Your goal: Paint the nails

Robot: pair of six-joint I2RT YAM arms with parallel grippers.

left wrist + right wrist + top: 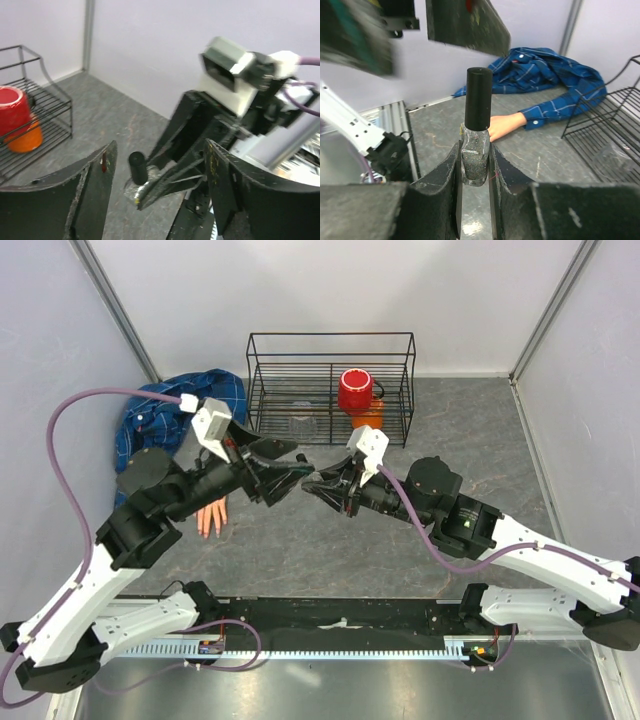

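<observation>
A: The nails (209,531) are on the hand (212,516), left of centre and partly under your left arm. They are too small to make out.

B: Your right gripper (475,150) pinches the bottle (474,167) with its cap (478,105) up, free for your left gripper (159,150). That one gapes wide and holds nothing.

A: You're probably about to unscrew it. The rack (330,380) stands just beyond, so work toward the near side, where there's room.

bottle (474,162): clear glass, glitter-speckled
cap (479,100): glossy black plastic
right end effector (475,150): matt black plastic, edges scuffed and rough
shirt (545,80): crumpled plaid cloth
fake hand (505,124): smooth, matt peach skin
rack (330,390): thin black metal wire
surface (330,550): matt, mottled grey
</observation>
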